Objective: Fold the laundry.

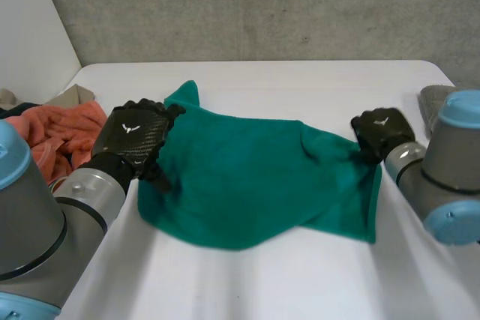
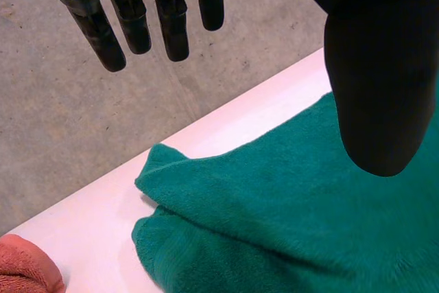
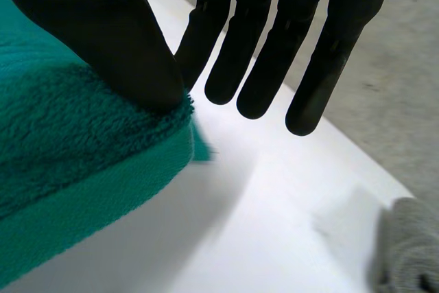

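Left hand hung above left edge of green towel, fingers straight, spread from thumb. Right hand sat at towel's right corner: thumb on cloth, fingers straight, gripping towel's edge.

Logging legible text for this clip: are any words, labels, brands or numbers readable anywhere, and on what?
No readable words or numbers anywhere.
Left hand: small white emblem on its back, no letters.
Right hand: a like mark on its back, no letters.
Green towel: no visible label or print.
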Available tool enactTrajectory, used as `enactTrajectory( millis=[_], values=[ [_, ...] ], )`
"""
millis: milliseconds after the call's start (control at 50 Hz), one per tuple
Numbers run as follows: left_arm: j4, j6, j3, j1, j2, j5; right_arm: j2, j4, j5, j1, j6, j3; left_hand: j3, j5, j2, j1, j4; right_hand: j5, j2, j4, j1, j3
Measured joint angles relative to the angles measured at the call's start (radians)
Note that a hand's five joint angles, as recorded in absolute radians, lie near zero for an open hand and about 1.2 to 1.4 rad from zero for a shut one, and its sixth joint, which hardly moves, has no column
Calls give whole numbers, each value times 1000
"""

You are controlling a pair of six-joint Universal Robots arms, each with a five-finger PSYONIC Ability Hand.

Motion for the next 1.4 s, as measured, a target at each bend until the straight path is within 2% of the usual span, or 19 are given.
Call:
enactTrajectory(
  millis=[160, 200, 220, 260, 320, 360, 380, 540, 600, 720, 820, 1060, 1260, 1400],
  values=[
    [3, 2, -14, -1, 1, -2, 122, 32, 25, -73, 0, -211, 0, 0, 0, 0, 0, -10, -10, -9, -8, -10],
    [3, 2, -15, 0, 0, -3, 126, 59, 28, -78, 4, -234, 0, 0, 0, 0, 0, -220, -223, -219, -213, -220],
    [4, 2, -17, 1, 0, -3, 121, 95, 28, -81, 9, -250, 0, 0, 0, 0, 0, -506, -530, -494, -518, -515],
    [4, 3, -21, 4, 1, -3, 93, 152, 15, -84, 15, -252, 0, 0, 0, 0, 0, -855, -876, -870, -845, -866],
    [4, 3, -25, 8, 2, -3, 31, 205, -19, -91, 17, -222, 0, 0, 0, 0, 0, -944, -967, -978, -905, -975],
    [5, 3, -25, 9, 2, -2, 19, 211, -26, -93, 17, -214, 0, 0, 0, 0, 0, -944, -969, -985, -905, -980],
    [6, 3, -26, 11, 2, -2, -44, 234, -58, -106, 11, -173, 0, 0, 0, 0, 0, -944, -969, -986, -905, -980],
    [9, 3, -30, 29, -4, 1, -220, 305, -150, -166, -70, -45, 0, 0, 0, 0, 0, -936, -964, -978, -901, -971],
    [13, 6, -29, 52, -19, 10, -273, 382, -205, -201, -132, 17, 0, 0, 0, 0, 0, -793, -815, -834, -761, -819],
    [18, 34, -18, 105, -80, 53, -282, 454, -299, -244, -172, 112, 0, 0, 0, 0, 0, -681, -711, -720, -654, -715],
    [11, 90, 10, 148, -173, 117, -213, 376, -360, -271, -137, 194, 0, 0, 0, 0, 0, -666, -702, -711, -649, -709],
    [-1, 132, 43, 174, -249, 139, -68, 117, -356, -258, -87, 240, 0, 0, 0, 0, 0, -561, -587, -600, -540, -588],
    [16, 117, 34, 174, -233, 134, -19, 37, -344, -243, -100, 225, 0, 0, 0, 0, 0, -558, -584, -593, -538, -583],
    [18, 115, 31, 172, -233, 134, 2, -6, -325, -235, -116, 215, 0, 0, 0, 0, 0, -557, -515, -523, -450, -512]
  ],
)
